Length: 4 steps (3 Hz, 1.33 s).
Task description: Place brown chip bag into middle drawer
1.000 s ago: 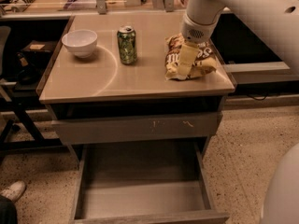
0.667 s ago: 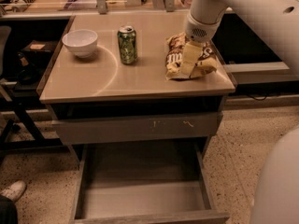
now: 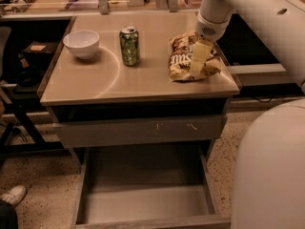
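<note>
Hand (image 3: 198, 61) hovers over crinkly brown chip bag (image 3: 180, 59).

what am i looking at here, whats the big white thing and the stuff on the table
The big white thing is a robot: a rolling base with one arm that ends in a two-finger claw. There is only one camera view, looking down at a small table from its front. On top are a white bowl, a green can and a brown chip bag. The claw is open over the bag; it has not gripped it. Below, the middle drawer is pulled open.
</note>
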Available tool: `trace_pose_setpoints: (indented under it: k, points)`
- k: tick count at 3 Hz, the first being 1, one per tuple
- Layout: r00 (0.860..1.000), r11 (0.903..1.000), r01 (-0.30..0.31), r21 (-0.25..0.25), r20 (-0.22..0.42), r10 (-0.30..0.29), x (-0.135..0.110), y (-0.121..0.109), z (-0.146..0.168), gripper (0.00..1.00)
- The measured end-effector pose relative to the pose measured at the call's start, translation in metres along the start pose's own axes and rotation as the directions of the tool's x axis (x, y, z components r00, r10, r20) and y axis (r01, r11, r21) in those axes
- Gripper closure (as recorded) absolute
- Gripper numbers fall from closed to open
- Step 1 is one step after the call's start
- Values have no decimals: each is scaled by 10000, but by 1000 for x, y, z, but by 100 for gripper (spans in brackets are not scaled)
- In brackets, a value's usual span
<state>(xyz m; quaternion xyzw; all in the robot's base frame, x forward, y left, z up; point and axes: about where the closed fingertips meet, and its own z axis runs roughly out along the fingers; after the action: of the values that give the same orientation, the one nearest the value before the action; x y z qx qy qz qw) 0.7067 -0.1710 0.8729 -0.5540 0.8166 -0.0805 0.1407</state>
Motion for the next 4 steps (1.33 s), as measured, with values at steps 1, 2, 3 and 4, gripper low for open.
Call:
trace_pose_setpoints:
  k: [1, 2, 3, 4]
  points:
    - [9998, 10000, 20, 31, -201, -20, 1, -12, 12, 0]
    - [9992, 9996, 214, 155, -332, -209, -1, -19, 22, 0]
    - [9985, 9995, 313, 59, -443, -310, -1, -18, 33, 0]
    - [9970, 9992, 314, -238, -705, -330, 8, -7, 48, 0]
